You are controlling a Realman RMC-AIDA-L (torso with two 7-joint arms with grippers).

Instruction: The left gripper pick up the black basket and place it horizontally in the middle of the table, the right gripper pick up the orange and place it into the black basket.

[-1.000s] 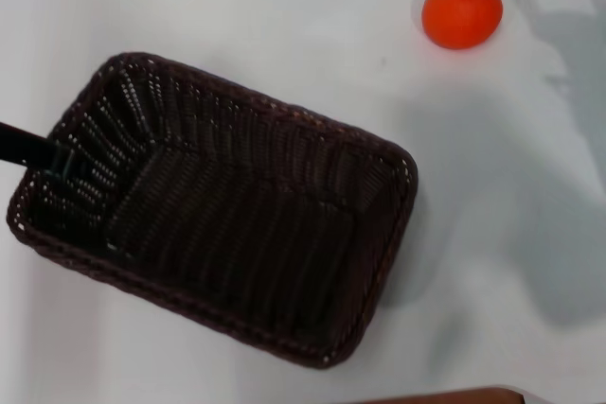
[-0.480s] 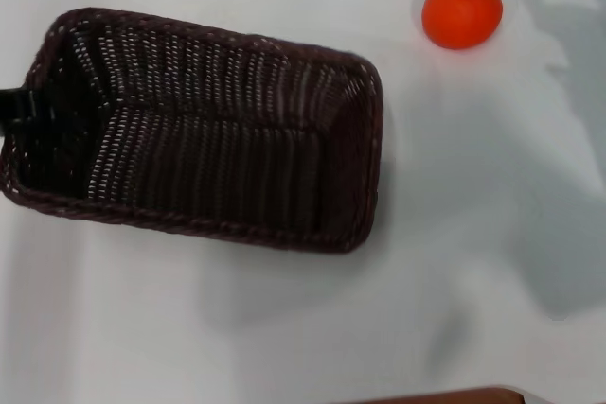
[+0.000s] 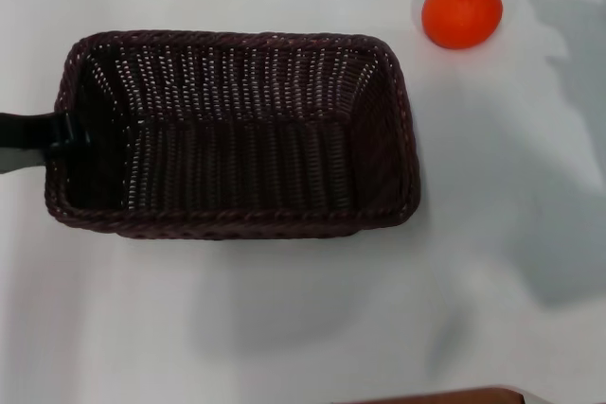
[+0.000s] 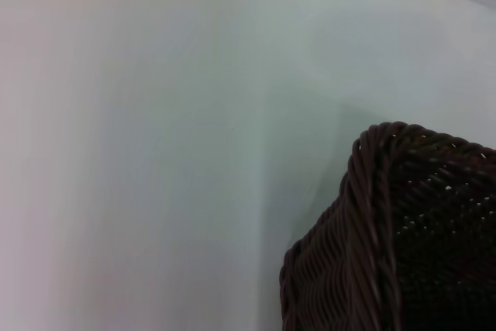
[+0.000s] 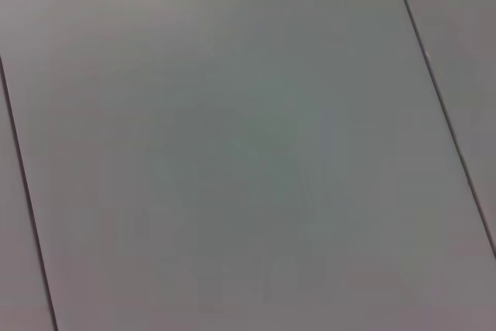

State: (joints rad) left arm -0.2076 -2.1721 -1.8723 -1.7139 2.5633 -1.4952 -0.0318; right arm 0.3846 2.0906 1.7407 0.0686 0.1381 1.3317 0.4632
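Note:
The black basket lies lengthwise across the white table, left of middle in the head view, and its shadow falls below it, offset from it. My left gripper is shut on the basket's short left wall, with its flat black finger reaching in from the left edge. A corner of the basket also shows in the left wrist view. The orange stands upright at the far right of the table, close to the basket's back right corner. My right gripper is out of view.
An arm's shadow falls on the table at the right edge. A brown edge shows at the bottom of the head view. The right wrist view shows only a grey surface with thin dark lines.
The basket, held by my left gripper, has turned from a diagonal lie to level across the table and shifted a little to the right. The orange has not moved.

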